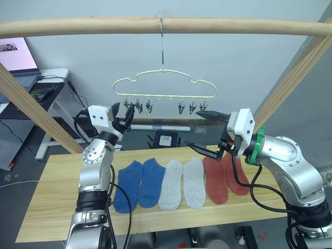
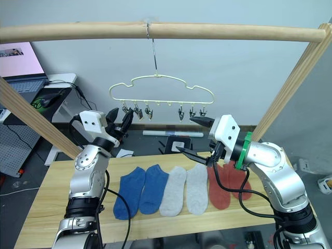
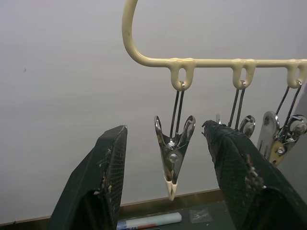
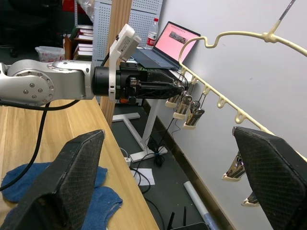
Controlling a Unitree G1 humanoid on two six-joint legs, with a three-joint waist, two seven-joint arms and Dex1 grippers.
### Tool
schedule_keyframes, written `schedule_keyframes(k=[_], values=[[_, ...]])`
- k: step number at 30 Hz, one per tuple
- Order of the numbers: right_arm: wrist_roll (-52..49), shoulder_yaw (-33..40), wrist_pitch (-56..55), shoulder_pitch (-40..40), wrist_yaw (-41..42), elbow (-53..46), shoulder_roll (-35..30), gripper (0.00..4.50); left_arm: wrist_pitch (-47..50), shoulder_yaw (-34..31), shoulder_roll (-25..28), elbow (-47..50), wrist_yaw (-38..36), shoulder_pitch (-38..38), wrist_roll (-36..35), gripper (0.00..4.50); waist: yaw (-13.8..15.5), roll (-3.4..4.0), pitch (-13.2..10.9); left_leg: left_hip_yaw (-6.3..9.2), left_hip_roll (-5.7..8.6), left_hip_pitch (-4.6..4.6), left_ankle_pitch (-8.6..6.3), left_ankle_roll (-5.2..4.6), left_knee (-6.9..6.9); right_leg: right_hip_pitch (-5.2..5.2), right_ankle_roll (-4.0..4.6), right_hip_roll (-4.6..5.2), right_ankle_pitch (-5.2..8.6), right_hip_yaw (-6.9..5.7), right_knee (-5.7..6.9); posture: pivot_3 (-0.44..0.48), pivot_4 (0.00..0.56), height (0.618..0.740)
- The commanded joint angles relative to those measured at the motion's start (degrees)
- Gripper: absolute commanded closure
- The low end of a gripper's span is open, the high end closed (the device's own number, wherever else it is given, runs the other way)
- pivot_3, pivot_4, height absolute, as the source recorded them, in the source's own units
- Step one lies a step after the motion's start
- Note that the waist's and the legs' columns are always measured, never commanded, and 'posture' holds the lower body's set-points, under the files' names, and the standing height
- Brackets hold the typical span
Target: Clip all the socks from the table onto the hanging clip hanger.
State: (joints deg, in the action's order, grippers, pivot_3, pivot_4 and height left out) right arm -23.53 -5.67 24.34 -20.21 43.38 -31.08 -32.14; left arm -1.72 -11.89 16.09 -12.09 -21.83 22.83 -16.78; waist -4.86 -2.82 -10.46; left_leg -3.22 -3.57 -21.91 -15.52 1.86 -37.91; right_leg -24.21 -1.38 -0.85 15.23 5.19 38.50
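Six socks lie in a row on the table [image 1: 52, 202]: two blue socks [image 1: 139, 184], two light grey socks [image 1: 181, 183] and two rust red socks [image 1: 224, 177]. The pale yellow clip hanger [image 1: 165, 84] hangs by its hook from the pole, with no sock on its metal clips. My left gripper [image 1: 129, 115] is raised to the hanger's left end and stands open, its fingers on either side of the end clip [image 3: 173, 158] without touching it. My right gripper [image 1: 196, 129] is open wide and empty, in the air below the hanger's right clips and above the red socks.
A round wooden pole [image 1: 166, 25] runs across the top, and slanted wooden posts [image 1: 31, 111] [image 1: 293, 78] stand at both sides. A desk with a laptop [image 1: 18, 65] is at the back left. A white tube [image 1: 161, 127] lies on the floor behind the table.
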Motion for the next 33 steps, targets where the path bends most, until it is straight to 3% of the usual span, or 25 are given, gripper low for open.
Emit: schedule_keyframes(k=[1,20,28,33], values=[[-0.2,0.6,-0.6,-0.1,-0.4,-2.0,0.1,0.00,-0.7,-0.3,0.5,0.5,0.2,1.5,0.2,1.78,0.0,-0.01,0.0,0.00,0.00,0.00,0.00,0.00,0.00,0.00,0.00,0.00,0.00,0.00,0.00,-0.100,0.183,0.738],[-0.2,0.6,-0.7,0.2,-0.2,-2.0,0.0,0.00,0.2,-0.1,0.9,-0.3,0.8,2.8,1.0,1.78,0.0,-0.05,0.0,0.01,-0.01,0.00,0.00,0.00,0.01,0.00,0.00,0.00,0.00,0.00,-0.01,-0.098,0.186,0.738],[-0.3,0.6,-0.6,0.2,-0.3,-2.0,0.1,0.00,-0.1,0.2,1.2,-0.9,0.5,3.2,1.4,3.95,0.0,-0.06,-0.1,0.01,-0.01,-0.01,0.00,0.00,0.01,0.00,-0.03,0.00,0.02,0.01,-0.02,-0.098,0.186,0.738],[-0.1,0.5,-0.5,0.3,-0.6,-2.1,0.2,0.00,-0.3,0.2,1.5,-1.1,0.2,3.4,1.7,4.13,0.0,-0.07,-0.1,0.01,-0.01,0.00,0.00,0.00,0.02,0.00,-0.03,0.00,0.02,0.00,-0.02,-0.099,0.184,0.738]])
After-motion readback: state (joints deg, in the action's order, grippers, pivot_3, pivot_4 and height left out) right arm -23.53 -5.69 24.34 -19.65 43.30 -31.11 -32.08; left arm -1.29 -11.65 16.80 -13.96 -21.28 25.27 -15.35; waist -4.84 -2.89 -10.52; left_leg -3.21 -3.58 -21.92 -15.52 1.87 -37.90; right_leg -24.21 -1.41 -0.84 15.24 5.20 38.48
